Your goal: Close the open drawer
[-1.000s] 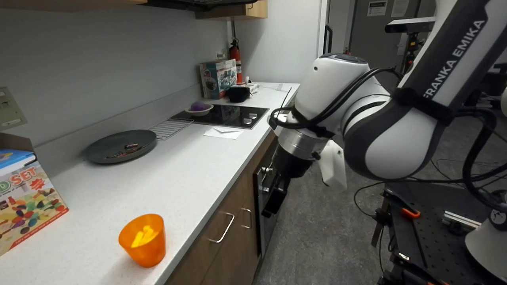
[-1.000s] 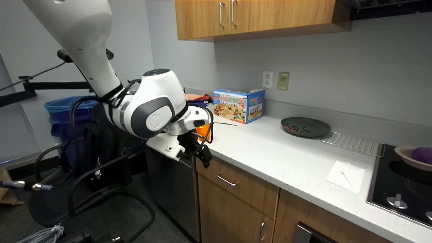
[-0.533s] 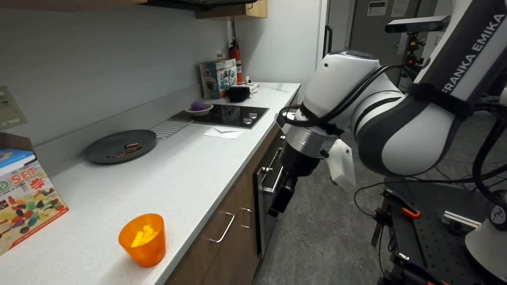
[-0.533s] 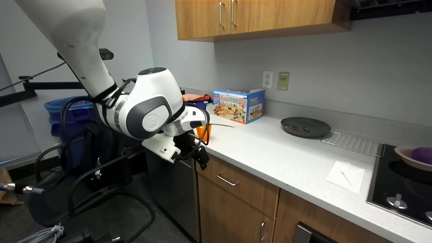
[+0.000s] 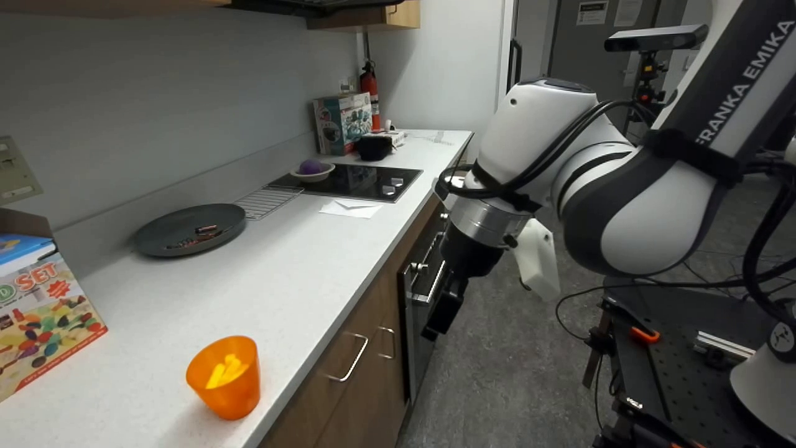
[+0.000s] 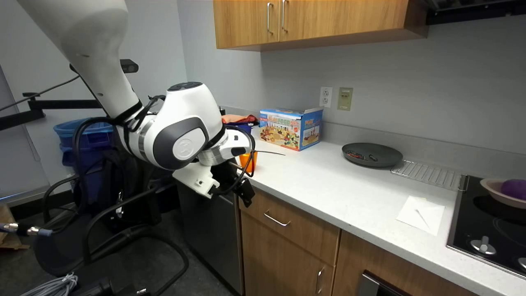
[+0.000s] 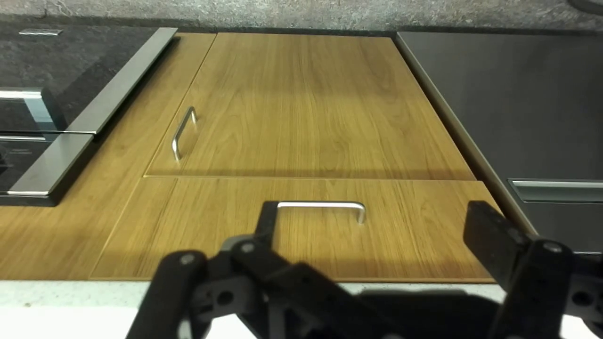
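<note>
Brown wood-grain drawer (image 7: 330,240) beneath the worktop (image 5: 280,292) edge, its front seemingly flush with the door (image 7: 325,103) below; no gap or inner side shows. Closing is judged complete, leaving at most a withdrawal. The gripper (image 7: 374,209), jaws wide apart and holding nothing, hangs before the drawer, apparently off its handle (image 7: 322,204). To either side stand an oven (image 7: 75,75) and a dark panel (image 7: 523,117). The worktop carries an orange cup (image 5: 233,398), a pan (image 5: 168,224) and a box (image 6: 279,129). Only the gripper stands in front; no other obstacle shows, and the drawer's inside is hidden.

Drawer handle (image 7: 321,205) partly hidden by gripper (image 7: 375,219) in wrist view
</note>
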Controlling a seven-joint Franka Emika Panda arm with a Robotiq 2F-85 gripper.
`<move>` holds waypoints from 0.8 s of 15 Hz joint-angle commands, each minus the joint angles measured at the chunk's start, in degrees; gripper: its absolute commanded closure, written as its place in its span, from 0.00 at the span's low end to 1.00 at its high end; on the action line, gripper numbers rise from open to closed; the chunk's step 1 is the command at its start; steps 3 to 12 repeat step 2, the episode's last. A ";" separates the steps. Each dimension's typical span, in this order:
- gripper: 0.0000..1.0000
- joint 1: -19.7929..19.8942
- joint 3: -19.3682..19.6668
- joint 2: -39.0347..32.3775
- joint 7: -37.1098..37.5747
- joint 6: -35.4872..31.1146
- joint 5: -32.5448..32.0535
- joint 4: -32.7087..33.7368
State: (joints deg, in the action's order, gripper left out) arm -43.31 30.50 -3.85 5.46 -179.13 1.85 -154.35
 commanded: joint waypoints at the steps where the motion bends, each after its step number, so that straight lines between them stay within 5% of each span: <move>1: 0.00 0.00 0.00 0.00 0.00 0.00 0.00 0.00; 12: 0.00 0.00 0.00 0.00 0.00 0.00 0.00 0.00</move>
